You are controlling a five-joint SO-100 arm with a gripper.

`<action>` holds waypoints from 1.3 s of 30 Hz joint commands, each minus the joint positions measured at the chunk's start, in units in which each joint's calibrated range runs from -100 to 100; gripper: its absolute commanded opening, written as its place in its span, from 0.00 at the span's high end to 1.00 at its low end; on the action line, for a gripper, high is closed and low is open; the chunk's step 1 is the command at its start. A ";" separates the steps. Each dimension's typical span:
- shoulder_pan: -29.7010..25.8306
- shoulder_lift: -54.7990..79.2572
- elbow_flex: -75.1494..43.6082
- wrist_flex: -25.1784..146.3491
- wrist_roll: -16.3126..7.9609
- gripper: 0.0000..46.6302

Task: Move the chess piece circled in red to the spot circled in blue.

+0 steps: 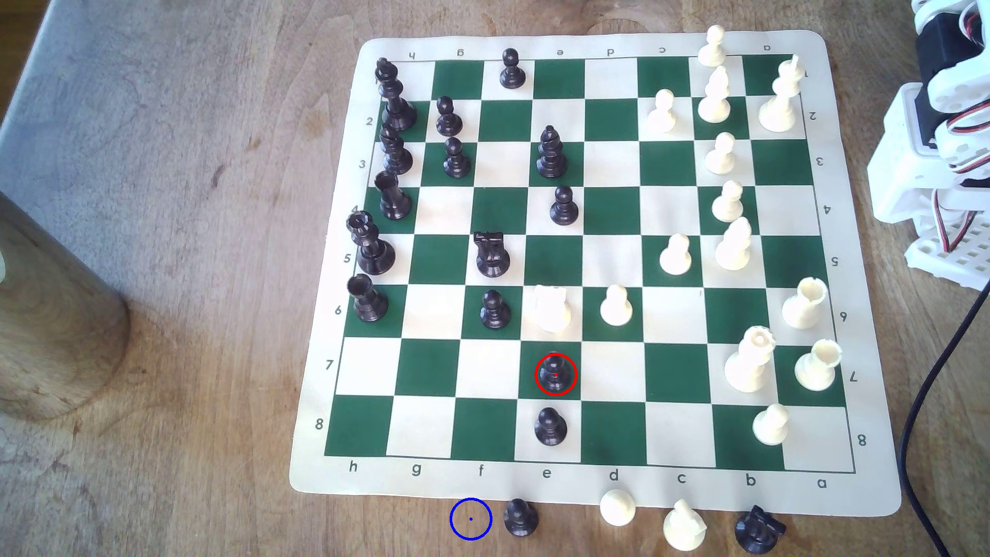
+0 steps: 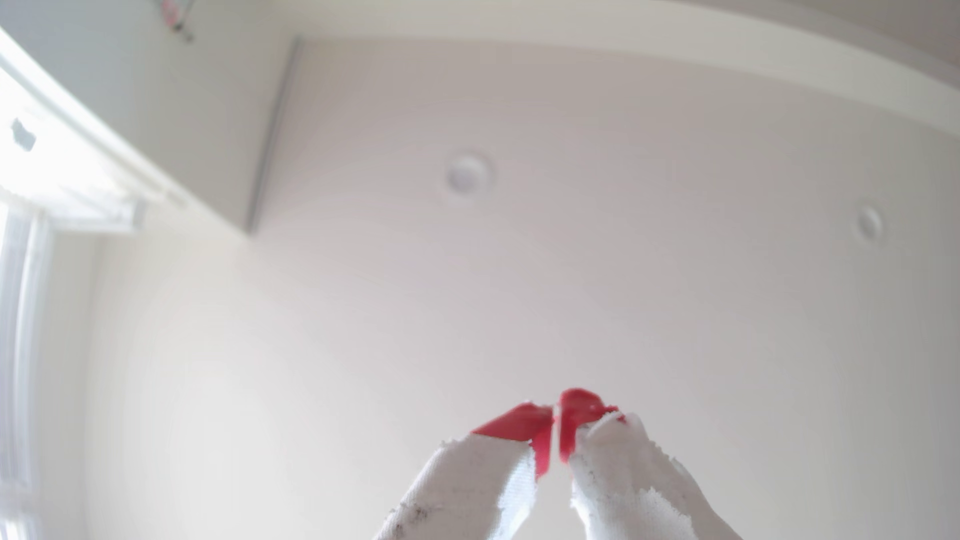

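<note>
A small black pawn, the chess piece circled in red point(image 1: 555, 373), stands upright on a green square in row 7 of the board point(image 1: 600, 484). The spot circled in blue point(image 1: 470, 518) is bare brown wood just off the board's near edge, beside a loose black pawn point(image 1: 520, 517). In the wrist view my gripper point(image 2: 555, 415) points up at a white ceiling, its red-tipped white fingers point(image 2: 582, 410) pressed together with nothing between them. The folded white arm point(image 1: 943, 134) sits at the exterior view's right edge, far from the pawn.
Another black pawn point(image 1: 550, 427) stands one square nearer than the circled one; a white knight point(image 1: 552, 308) stands one square beyond. Captured pieces point(image 1: 683, 527) line the near edge. A wooden cylinder point(image 1: 48, 316) stands at the left. A black cable point(image 1: 921, 407) runs down the right.
</note>
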 commanded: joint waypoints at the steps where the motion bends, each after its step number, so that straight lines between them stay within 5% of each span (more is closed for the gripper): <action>1: -0.57 -0.20 1.17 -0.71 0.10 1.00; 9: -1.43 -0.20 1.17 3.55 0.10 1.00; 18: -5.03 -0.11 -2.63 29.92 0.10 1.00; 36: -7.69 0.57 -30.83 119.69 -0.59 1.00; 37: -8.16 4.39 -36.45 132.14 -3.42 1.00; 39: -8.94 8.80 -42.34 142.13 -4.20 1.00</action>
